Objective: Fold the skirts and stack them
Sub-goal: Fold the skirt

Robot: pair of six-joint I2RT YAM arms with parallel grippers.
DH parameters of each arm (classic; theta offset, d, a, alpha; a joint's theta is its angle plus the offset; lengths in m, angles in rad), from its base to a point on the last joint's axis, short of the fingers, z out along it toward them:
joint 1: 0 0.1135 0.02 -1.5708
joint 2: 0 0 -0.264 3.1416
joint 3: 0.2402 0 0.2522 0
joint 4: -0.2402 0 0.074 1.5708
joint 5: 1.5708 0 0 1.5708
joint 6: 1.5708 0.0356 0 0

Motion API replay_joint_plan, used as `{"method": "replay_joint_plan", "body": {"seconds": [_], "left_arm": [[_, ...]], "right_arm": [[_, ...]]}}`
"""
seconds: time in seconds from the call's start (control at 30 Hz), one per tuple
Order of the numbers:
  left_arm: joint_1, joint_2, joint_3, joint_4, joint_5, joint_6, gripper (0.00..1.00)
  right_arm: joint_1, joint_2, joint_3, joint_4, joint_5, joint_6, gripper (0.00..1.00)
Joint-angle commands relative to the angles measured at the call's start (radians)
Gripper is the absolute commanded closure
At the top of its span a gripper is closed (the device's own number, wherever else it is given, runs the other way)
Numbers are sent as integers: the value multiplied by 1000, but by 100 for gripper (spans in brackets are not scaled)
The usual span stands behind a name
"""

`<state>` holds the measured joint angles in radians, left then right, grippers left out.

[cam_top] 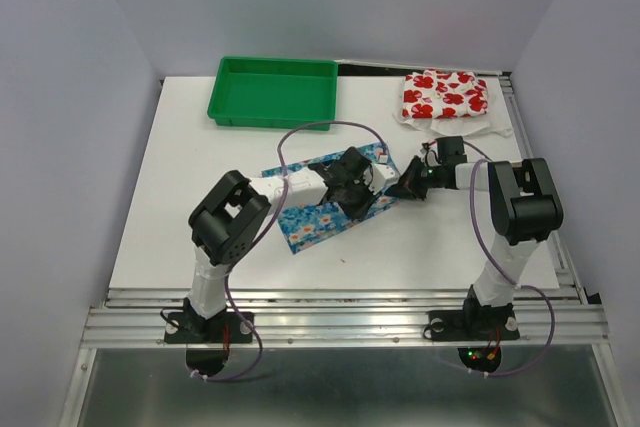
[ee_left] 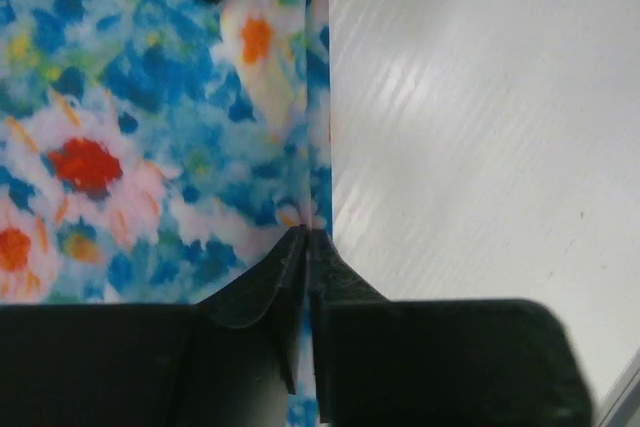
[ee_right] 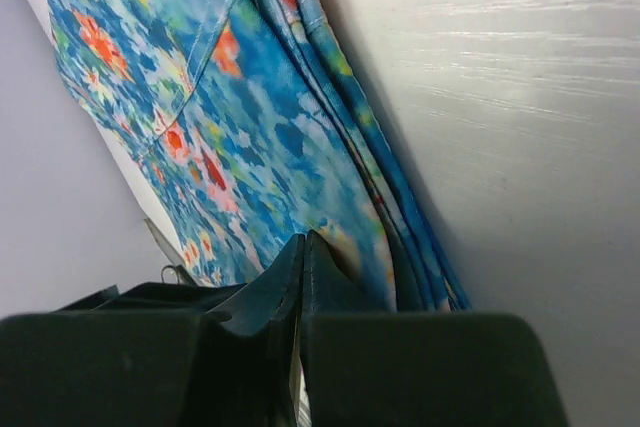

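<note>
Blue skirt (cam_top: 312, 223), half behind arms (cam_top: 296, 185), seemingly in left gripper (ee_left: 308, 239), right gripper (ee_right: 302, 244).

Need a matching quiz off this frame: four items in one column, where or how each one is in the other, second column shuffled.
Items:
1. green tray
2. white red-flowered skirt
3. blue floral skirt
4. left claw

Place or state:
a. shut on a cloth edge
b. far right corner of the table
c. middle of the table
d. far side, left of centre

Pairs: 1-d, 2-b, 3-c, 4-a
</note>
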<state>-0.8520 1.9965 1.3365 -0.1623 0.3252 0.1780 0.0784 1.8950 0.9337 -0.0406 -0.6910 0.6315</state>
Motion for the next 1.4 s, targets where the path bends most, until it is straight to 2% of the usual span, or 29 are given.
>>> {"method": "replay_joint_plan", "body": {"seconds": [0.0,0.07,0.1,0.17,0.2,0.3,0.33,0.43,0.5,0.63,0.93,1.03,1.1,1.17,1.2,1.3,1.37], "left_arm": [[46,-224,-89,-8,0,17,57],[86,-327,-121,48,23,-4,36],[141,-355,-126,69,53,-20,29],[204,-389,-128,111,96,-70,27],[235,-387,-113,118,135,-90,28],[335,-329,-74,127,204,-159,43],[376,-305,-66,130,225,-172,54],[438,-214,-82,200,330,-274,69],[496,-148,-105,278,380,-325,74],[554,-53,-120,359,474,-420,80],[611,119,-88,323,465,-433,89],[617,143,-77,311,474,-416,94],[619,142,-89,307,476,-402,94],[617,131,-97,299,476,-377,94],[619,125,-105,294,474,-365,94],[619,117,-108,273,474,-324,95],[619,116,-103,261,465,-302,95]], "right_arm": [[0,13,-36,-61,111,-85,99],[0,10,-39,-82,114,-104,99],[0,7,-41,-90,119,-105,99],[0,-8,-67,-94,117,-102,99],[0,-26,-79,-91,111,-101,99],[11,-74,-139,-67,81,-89,99],[24,-83,-151,-61,77,-85,99],[37,-99,-168,-61,70,-79,99],[46,-100,-171,-71,70,-78,99],[46,-100,-185,-85,67,-75,99],[75,-137,-176,-96,19,-105,99],[84,-168,-72,-156,-39,-119,99],[84,-204,15,-154,-41,-95,99],[84,-246,71,-89,-47,-54,82],[84,-249,97,-59,-47,-38,79],[106,-197,201,28,-54,-3,78],[141,-140,287,63,-61,19,82]]}}
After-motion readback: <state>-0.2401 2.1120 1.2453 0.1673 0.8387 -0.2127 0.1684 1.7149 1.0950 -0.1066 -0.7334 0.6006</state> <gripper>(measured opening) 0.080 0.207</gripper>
